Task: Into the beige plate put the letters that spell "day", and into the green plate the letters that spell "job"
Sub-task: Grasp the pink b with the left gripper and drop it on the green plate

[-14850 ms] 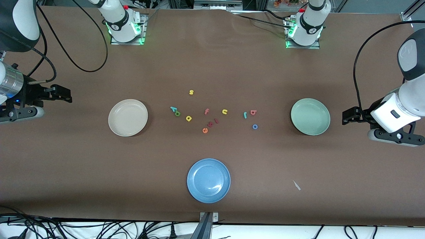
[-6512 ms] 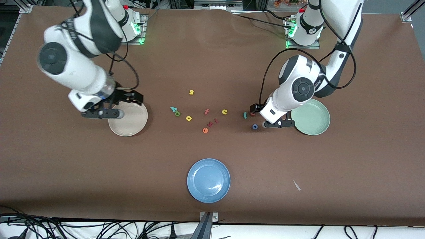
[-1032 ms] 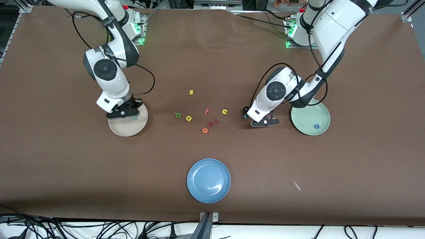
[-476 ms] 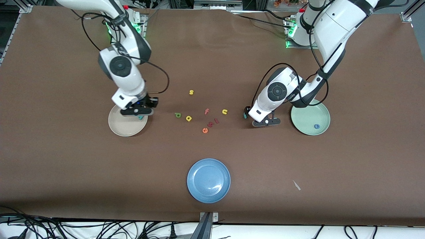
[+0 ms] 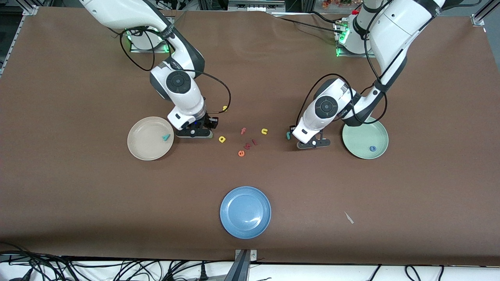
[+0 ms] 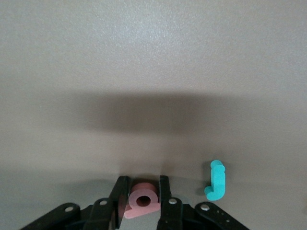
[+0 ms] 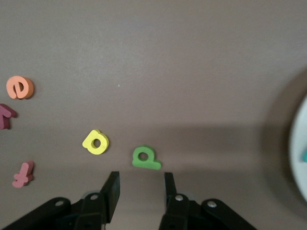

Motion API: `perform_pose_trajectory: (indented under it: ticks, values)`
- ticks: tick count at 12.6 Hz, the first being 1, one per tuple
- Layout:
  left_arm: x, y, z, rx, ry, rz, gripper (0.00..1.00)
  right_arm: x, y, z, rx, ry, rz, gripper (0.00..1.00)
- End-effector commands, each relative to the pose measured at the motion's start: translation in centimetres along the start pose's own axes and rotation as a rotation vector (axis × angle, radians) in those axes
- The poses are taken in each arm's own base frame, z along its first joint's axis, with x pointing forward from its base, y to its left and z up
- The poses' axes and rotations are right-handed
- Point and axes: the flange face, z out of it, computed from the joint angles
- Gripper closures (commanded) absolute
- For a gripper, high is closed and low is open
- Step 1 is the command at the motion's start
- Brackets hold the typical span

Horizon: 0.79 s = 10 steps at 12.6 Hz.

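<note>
A teal "y" (image 5: 166, 137) lies in the beige plate (image 5: 145, 148), and a blue "o" (image 5: 372, 148) lies in the green plate (image 5: 363, 128). My left gripper (image 6: 142, 180) is down at the table, closing on the pink "b" (image 6: 142, 205), with the teal "j" (image 6: 216, 180) just beside it. My right gripper (image 7: 141, 181) is open and holds nothing. It hangs low over the table, with the green letter (image 7: 146, 158) just ahead of its fingertips. The yellow rounded letter (image 7: 96, 142) lies close by.
Between the two plates lie a yellow "s" (image 5: 224, 108), a yellow "u" (image 5: 264, 131), a pink "f" (image 5: 243, 130) and an orange "e" (image 5: 241, 153), with two small red letters beside the "e". A blue plate (image 5: 245, 212) stands nearer the front camera.
My right gripper has left the beige plate, where the teal "y" now lies, and moved over to the green letter. My left gripper is closing on the pink "b".
</note>
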Motion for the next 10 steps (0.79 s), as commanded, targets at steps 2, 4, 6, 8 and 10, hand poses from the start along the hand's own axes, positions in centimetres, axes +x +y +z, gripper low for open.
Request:
perform_pose_trajectory:
  ticks: [2,4,6,8,10]
  values:
    - [-0.2,-0.1,0.5,0.017,0.003,0.013,0.78,0.2,-0.6,2.0,-0.009,0.029,-0.006,0.55]
    - [0.3,-0.2,-0.4,0.014,0.016,0.007,0.78,0.1,-0.5,2.6,-0.010,0.021,-0.005,0.55]
    - [1.0,-0.5,-1.8,0.038,0.016,-0.003,0.77,-0.1,-0.5,3.2,0.000,0.020,-0.004,0.55]
    - [1.0,-0.5,-2.0,0.048,0.010,0.002,0.77,-0.2,-0.3,3.5,-0.004,0.021,0.004,0.55]
    - [1.2,-0.8,-2.2,0.051,0.011,0.000,0.77,-0.4,-0.2,3.9,-0.009,0.015,0.000,0.55]
